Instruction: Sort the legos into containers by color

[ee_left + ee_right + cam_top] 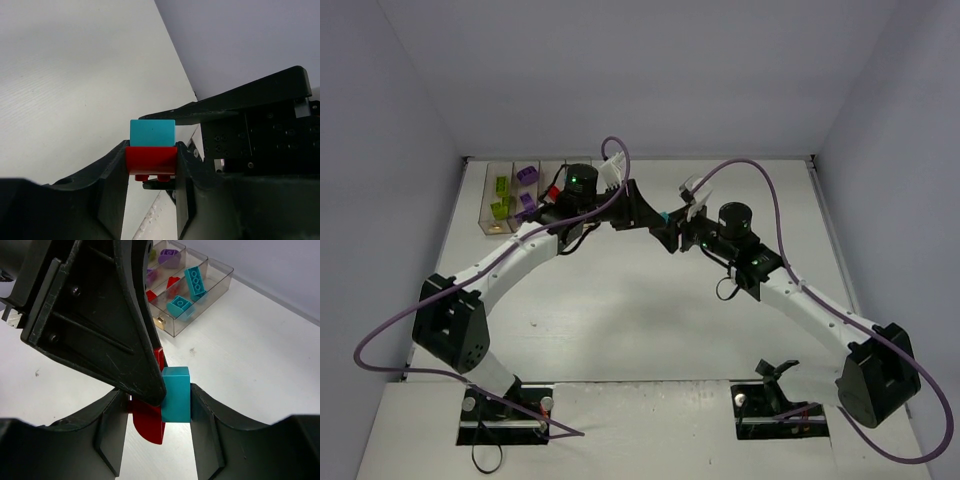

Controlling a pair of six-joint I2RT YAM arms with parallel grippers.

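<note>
left wrist view: my left gripper (151, 167) clamps the red brick (151, 157), while my right gripper (156, 412) grips both it and the teal brick (176, 394) joined to it.

The containers (488, 200) stand in a row at the far left corner of the table (620, 320), with loose legos (501, 208) lying inside them. To their right, over the far middle of the table, the left gripper (660, 222) and right gripper (682, 235) meet tip to tip. A joined pair of legos (151, 145) sits clamped between the 2.
</note>
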